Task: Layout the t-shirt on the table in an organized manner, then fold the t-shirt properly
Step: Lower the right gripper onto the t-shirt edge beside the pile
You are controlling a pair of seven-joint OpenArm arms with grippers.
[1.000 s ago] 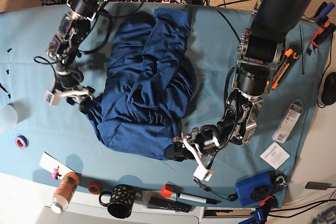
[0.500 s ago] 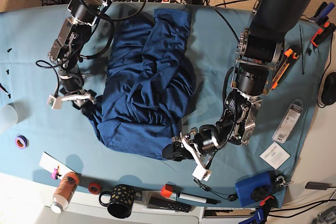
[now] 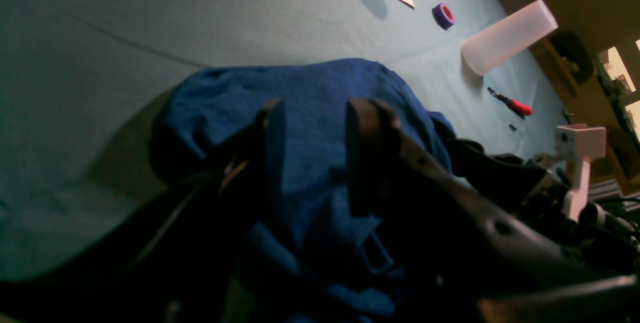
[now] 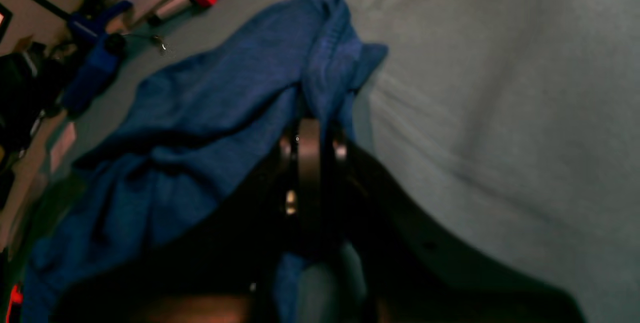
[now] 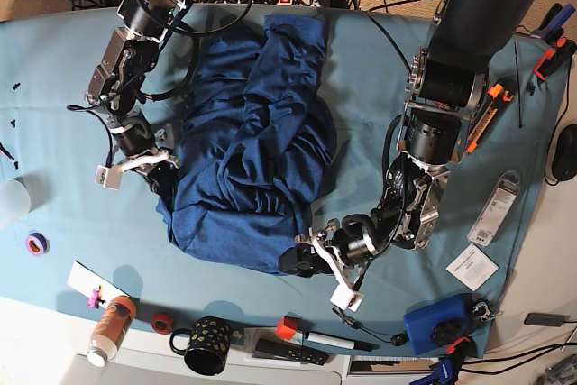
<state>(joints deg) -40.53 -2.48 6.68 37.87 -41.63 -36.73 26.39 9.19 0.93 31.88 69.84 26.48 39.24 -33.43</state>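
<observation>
On teal table (image 5: 379,87), crumpled t-shirt (image 5: 252,132), cluttered front edge

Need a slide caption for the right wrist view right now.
Right gripper pinched shut on a raised fold of the t-shirt above the table.

Base view showing bright and even, sharp across the table (image 5: 54,51), with soft shadows lying under the arms. Both wrist views looking dim and grainy; near parts blurring into dark shapes, the t-shirt (image 4: 210,108) slightly soft. Getting some glare from bright windows at the left wrist view's right edge.
</observation>
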